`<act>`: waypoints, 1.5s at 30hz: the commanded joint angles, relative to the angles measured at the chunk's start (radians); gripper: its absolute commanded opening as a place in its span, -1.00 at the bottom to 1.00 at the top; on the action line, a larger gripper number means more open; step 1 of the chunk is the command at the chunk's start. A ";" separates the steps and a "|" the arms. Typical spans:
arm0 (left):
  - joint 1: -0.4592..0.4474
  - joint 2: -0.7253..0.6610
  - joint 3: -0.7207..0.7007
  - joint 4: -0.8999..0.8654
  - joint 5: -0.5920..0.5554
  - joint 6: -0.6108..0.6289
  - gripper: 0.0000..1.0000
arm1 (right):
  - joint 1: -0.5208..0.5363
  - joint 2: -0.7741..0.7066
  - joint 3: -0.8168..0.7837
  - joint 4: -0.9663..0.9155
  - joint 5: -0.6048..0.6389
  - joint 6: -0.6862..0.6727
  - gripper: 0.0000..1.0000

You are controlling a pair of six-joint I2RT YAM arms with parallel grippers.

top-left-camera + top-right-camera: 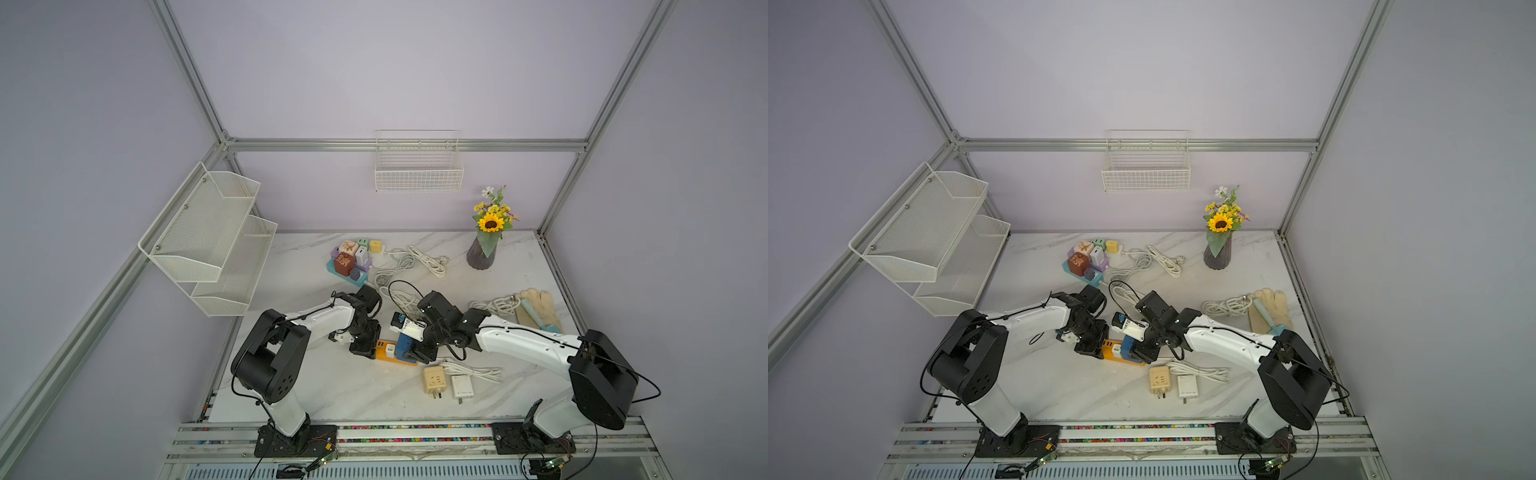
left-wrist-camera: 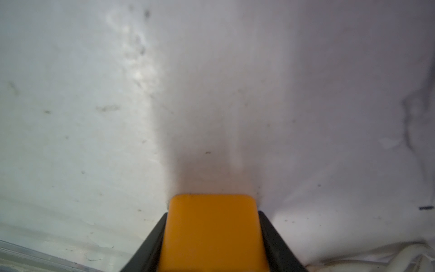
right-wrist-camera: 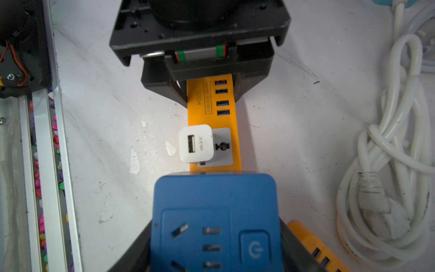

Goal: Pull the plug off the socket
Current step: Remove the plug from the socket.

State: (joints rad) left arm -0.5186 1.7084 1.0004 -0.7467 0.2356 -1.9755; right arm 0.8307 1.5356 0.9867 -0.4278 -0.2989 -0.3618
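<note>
A robot test cell in a lab: aluminium frame [image 1: 311,145] around plain lilac walls [image 1: 374,62], left arm [image 1: 316,316] and right arm [image 1: 523,340] bolted to a rail [image 1: 415,432] at a marble-patterned table [image 1: 332,386], with a vase [image 1: 482,253] as a staged prop.

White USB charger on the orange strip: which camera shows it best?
The right wrist view: the white USB charger sits mid-frame on the orange strip, port and lettering sharp. Both top views show only a tiny white block. The left wrist view misses it, showing just the strip's end.
</note>
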 commanded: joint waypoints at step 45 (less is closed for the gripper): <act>-0.019 0.091 0.024 0.067 -0.082 -0.020 -1.00 | 0.169 -0.130 0.136 -0.397 -0.081 0.718 -0.37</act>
State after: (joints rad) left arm -0.5354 1.7435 1.0351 -0.7303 0.2390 -1.9900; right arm 0.9943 1.3994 1.0851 -0.7422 -0.3946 0.1333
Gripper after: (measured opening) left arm 0.512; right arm 0.635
